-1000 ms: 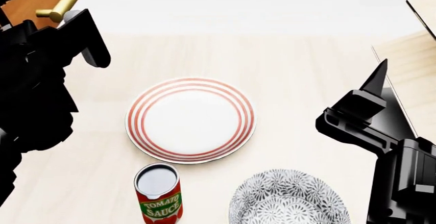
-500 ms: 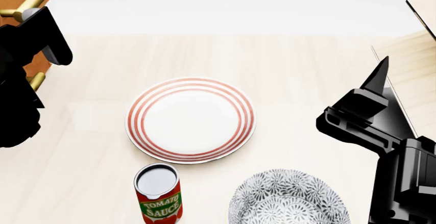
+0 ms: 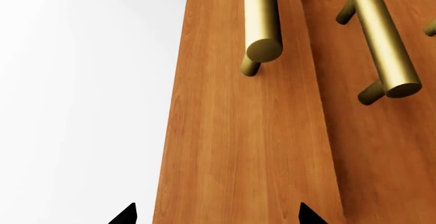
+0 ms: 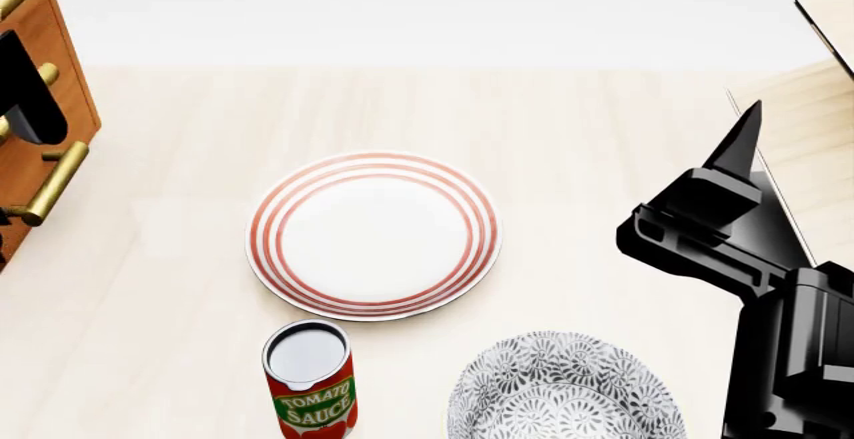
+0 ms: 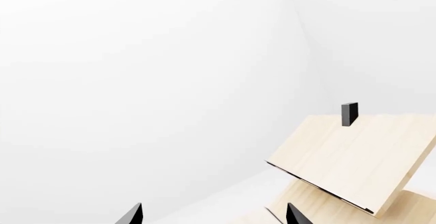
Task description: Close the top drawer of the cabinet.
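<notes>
I found the top drawer (image 3: pixel 238 132) directly ahead of the left gripper (image 3: pixel 214 215), its two fingertips spread apart and empty, straddling the wooden front below the brass handle (image 3: pixel 262 20). I judged the drawer rigid, sliding on runners, best pushed flat on the panel, not gripped. The right gripper (image 5: pixel 211 215) was likewise parted, holding nothing, facing the pale rack (image 5: pixel 361 157).

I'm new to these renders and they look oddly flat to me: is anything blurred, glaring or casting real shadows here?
Head view: sharp throughout, soft even light, hardly any shadow under the plate or tomato sauce can, and the black right gripper shows almost no detail. Left wrist view: crisp wood grain on the cabinet, mild sheen on the brass handles. Right wrist view: mostly washed-out white around the pale rack.
</notes>
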